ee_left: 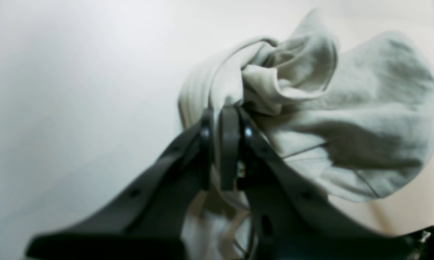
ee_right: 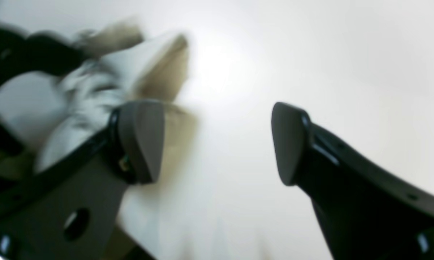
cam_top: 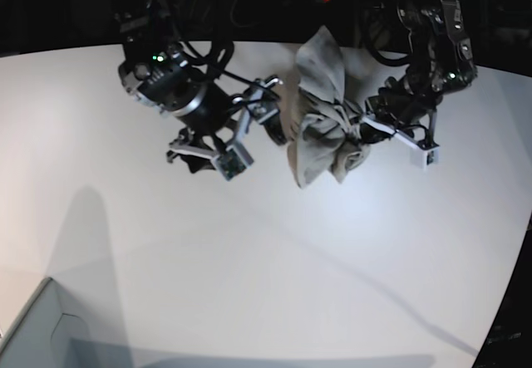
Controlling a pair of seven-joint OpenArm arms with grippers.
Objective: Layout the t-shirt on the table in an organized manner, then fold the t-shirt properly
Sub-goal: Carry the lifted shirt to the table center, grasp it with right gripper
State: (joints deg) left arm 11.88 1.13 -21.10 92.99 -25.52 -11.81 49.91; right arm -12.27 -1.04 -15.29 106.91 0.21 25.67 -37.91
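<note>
The light grey-beige t-shirt (cam_top: 320,110) lies bunched up on the white table (cam_top: 249,260), at the back middle of the base view. My left gripper (cam_top: 361,127) is shut on a fold of it from the right. In the left wrist view the black fingers of the left gripper (ee_left: 224,113) pinch the cloth, and the rest of the t-shirt (ee_left: 347,108) balloons to the right. My right gripper (cam_top: 273,109) stands open just left of the shirt. In the right wrist view the right gripper (ee_right: 215,142) has nothing between its pads, and the blurred t-shirt (ee_right: 94,90) lies to the left.
A pale grey box corner (cam_top: 37,335) sits at the front left of the table. Both arms' dark bases and cables stand along the back edge. The table's curved edge runs down the right side (cam_top: 511,301).
</note>
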